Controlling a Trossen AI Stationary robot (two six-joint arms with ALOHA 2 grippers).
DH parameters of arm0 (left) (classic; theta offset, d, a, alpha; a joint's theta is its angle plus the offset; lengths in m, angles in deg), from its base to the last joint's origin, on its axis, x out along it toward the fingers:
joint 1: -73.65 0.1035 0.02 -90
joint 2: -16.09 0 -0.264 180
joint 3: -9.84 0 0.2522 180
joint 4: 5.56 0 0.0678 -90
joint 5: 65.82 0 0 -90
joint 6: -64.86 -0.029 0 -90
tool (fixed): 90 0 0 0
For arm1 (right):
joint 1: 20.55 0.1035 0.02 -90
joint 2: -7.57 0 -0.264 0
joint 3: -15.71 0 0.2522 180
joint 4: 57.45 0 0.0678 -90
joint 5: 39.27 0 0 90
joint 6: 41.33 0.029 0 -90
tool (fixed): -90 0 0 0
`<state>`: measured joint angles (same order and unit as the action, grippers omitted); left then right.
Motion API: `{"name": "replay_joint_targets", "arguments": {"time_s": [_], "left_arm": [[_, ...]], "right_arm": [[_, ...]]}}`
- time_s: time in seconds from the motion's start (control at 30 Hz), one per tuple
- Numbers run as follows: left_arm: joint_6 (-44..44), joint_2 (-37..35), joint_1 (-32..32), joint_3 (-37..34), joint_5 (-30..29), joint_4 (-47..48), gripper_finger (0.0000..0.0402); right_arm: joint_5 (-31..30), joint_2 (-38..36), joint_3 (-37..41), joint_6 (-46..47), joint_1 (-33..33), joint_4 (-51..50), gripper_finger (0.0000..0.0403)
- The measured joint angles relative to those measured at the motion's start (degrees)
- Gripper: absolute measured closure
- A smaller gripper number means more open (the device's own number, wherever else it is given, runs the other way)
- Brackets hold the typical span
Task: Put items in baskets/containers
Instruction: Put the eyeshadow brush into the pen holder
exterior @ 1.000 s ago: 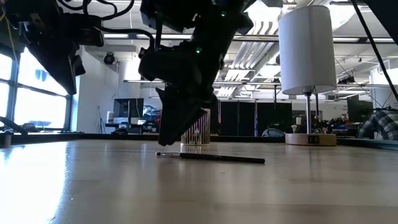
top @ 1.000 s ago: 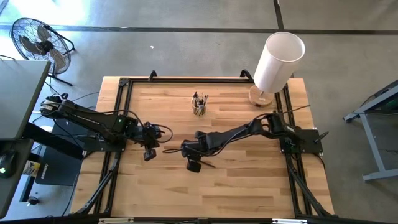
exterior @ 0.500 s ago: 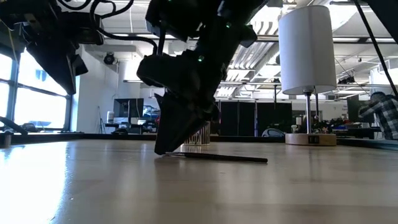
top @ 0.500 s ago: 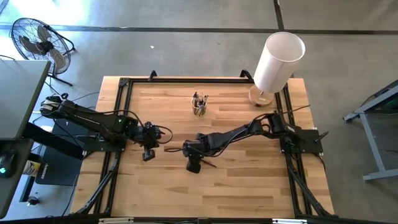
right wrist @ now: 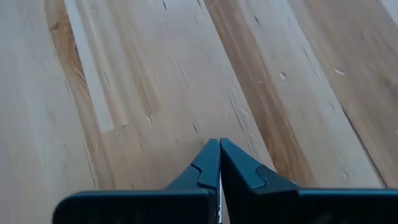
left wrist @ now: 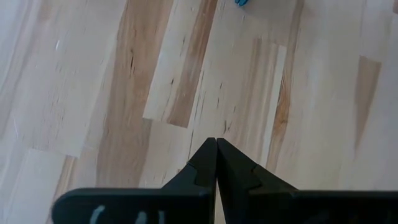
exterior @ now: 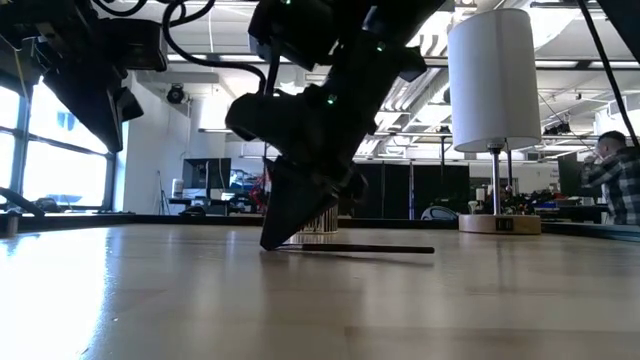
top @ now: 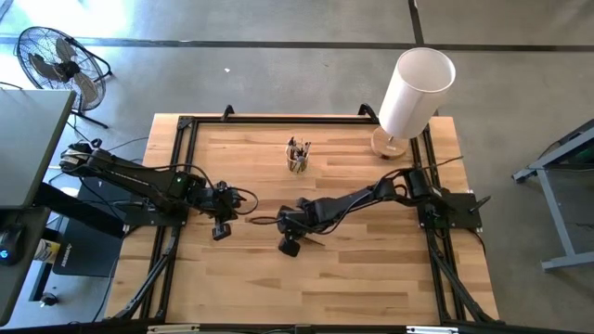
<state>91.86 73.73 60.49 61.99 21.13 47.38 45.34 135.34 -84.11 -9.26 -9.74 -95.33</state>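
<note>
Wooden table [top: 371,269]: pale planks in a dark frame, carrying both arms and everything else.
White cylinder [top: 415,91]: tall, standing on a round base at the far right corner of the table; in the low view it rises on a thin stem at the right.
Left arm: reaches in from the table's left edge and stops left of centre, well apart from the cup.
Left gripper [top: 221,228]: held above bare wood; its own wrist view shows the two dark fingers [left wrist: 205,163] pressed together with nothing between them.
Right arm: stretches from the right edge across to the table's middle.
Right gripper [exterior: 275,238]: tilted down with its tip at the tabletop, at one end of the brush; in its wrist view the fingers [right wrist: 208,163] meet edge to edge, with a thin pale sliver in the seam, too small to say what it is.
Cup [top: 298,160]: small and clear, upright toward the far middle of the table, with several brushes standing in it.
Brush [exterior: 370,248]: thin and dark, close to level just over the wood, one end at the right gripper's tip, in front of the cup in the low view.
</note>
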Motion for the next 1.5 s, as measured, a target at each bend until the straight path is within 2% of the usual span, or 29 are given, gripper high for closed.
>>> {"name": "replay_joint_targets", "arguments": {"time_s": [0.4,0.77,1.0,1.07,1.17,1.3,1.4,1.5], "left_arm": [[-0.41,0.0,0.0,0.02,0.17,-0.02,0.0401],[-3.1,-0.02,-0.01,0.03,1.41,-0.17,0.0401],[-2.99,-0.02,0.01,0.06,1.53,-0.63,0.0401],[-3.05,-0.02,0.01,0.06,1.53,-0.74,0.0401],[-3.25,-0.02,0.01,0.06,1.59,-1.18,0.0401],[-3.29,-0.02,0.01,0.06,1.66,-2.91,0.0401],[-3.38,-0.02,0.03,0.06,0.92,-4.69,0.0401],[-3.39,-0.02,0.03,0.06,-1.29,-6.64,0.0401]], "right_arm": [[-8.0,-4.45,0.65,4.15,2.37,-3.34,0.0402],[-18.42,-8.44,0.46,12.39,5.72,-3.78,0.0403],[-23.69,-14.51,2.15,18.84,8.43,-10.68,0.0403],[-24.25,-18.48,5.95,20.87,9.5,-11.15,0.0403],[-25.68,-26.26,15.77,26.42,11.09,-8.94,0.0403],[-26.31,-38.32,30.61,29.45,11.35,-0.21,0.0403],[-27.43,-45.85,40.86,24.27,7.21,12.68,0.0403],[-23.99,-49.89,50.01,12.15,-1.63,35.68,0.0403]]}}
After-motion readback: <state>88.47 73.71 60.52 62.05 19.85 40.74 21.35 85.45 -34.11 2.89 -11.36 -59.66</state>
